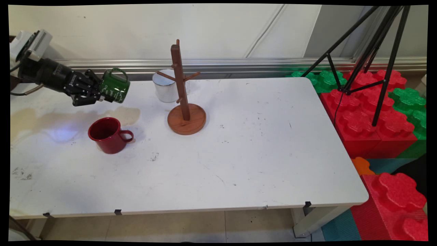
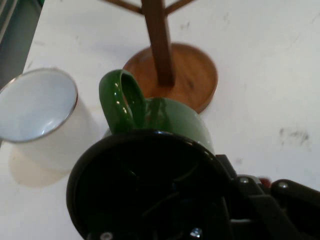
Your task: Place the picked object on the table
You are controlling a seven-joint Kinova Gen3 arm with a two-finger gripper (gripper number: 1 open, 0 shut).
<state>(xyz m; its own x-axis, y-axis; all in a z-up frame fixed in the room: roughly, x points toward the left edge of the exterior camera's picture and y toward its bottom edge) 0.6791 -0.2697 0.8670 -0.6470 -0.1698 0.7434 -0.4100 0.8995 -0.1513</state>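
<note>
Green mug (image 1: 115,86) was what I held: my gripper (image 1: 99,92) was clamped on its rim at the counter's far left, carrying it clear above the surface. The mug was tipped on its side, its dark mouth turned back toward my wrist and its base pointing to the picture's right. Its handle (image 1: 116,71) stood up on top. In the hand view the black interior of the mug (image 2: 150,185) filled the lower part of the picture, with the green loop of the handle (image 2: 122,100) rising above it.

Below my load and a little nearer the camera, a red mug (image 1: 108,134) stood upright on the white counter (image 1: 259,164), well apart from my gripper, its handle pointing to the picture's right. A pale brownish stain (image 1: 126,114) lay on the counter between it and the held mug.

Farther along, a wooden mug tree (image 1: 184,102) stood on its round base, its short pegs bare. A white mug (image 1: 166,86) with a metal rim stood upright just behind it, toward the wall. Off the counter's right end sat big red and green foam blocks (image 1: 375,116) and a black tripod (image 1: 375,54).
</note>
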